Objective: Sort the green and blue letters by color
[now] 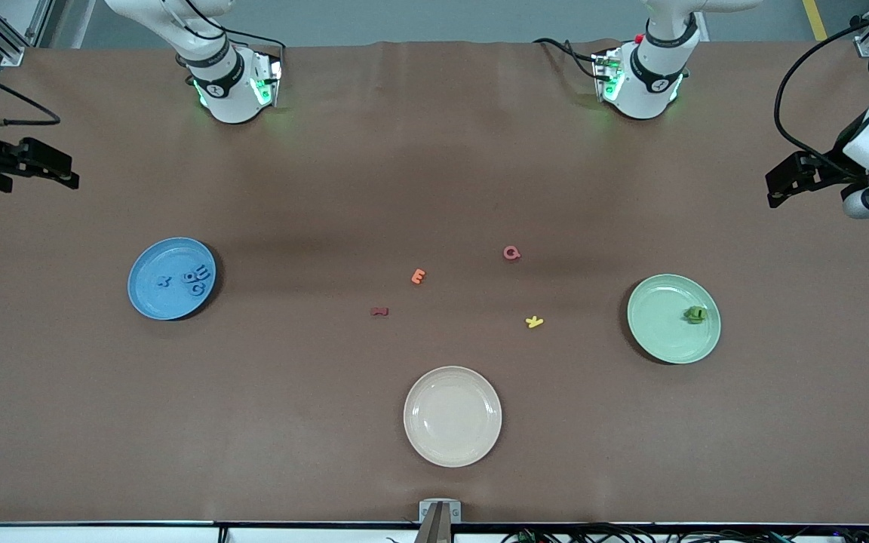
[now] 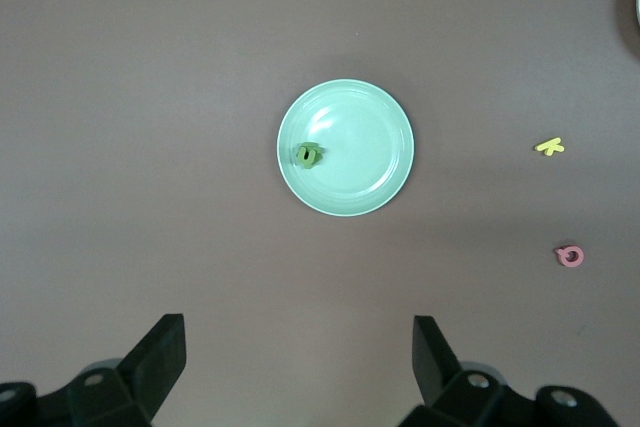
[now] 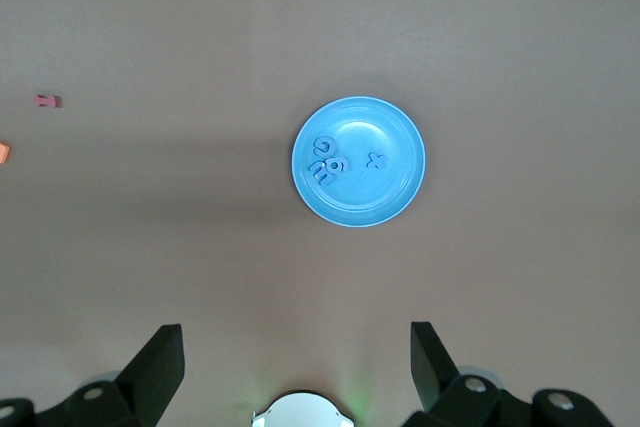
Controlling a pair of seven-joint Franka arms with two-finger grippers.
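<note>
Three plates sit on the brown desk (image 1: 434,173). Toward the right arm's end lies a blue plate (image 1: 149,298) carrying the blue letters (image 1: 194,279): a cluster of them lies touching one another near the plate's rim, and one more (image 1: 163,282) lies apart on the same plate, nearer its middle. In the right wrist view the same blue letters (image 3: 328,160) show as a tight group with the lone one (image 3: 378,159) just beside it. Toward the left arm's end lies a pale green plate (image 1: 661,328) with the green letters (image 1: 696,314) heaped in a small pile close to its rim; how many are in the pile cannot be told. The left wrist view shows that pile (image 2: 307,154) at the edge of the green plate (image 2: 370,137). A cream plate (image 1: 452,445) lies nearest the front camera, between the other two.

On the bare desk between the plates lie four other letters, well apart: a pink one (image 1: 511,253), an orange E (image 1: 419,276), a dark red one (image 1: 379,311) and a yellow one (image 1: 534,322).

The left arm waits and the right arm is still moving, both pulled out to the ends of the desk. The right gripper (image 1: 46,170) hangs high over the right arm's end, its jaws released and holding nothing. The left gripper (image 1: 793,181) hangs over the left arm's end, jaws likewise spread wide and bare.
</note>
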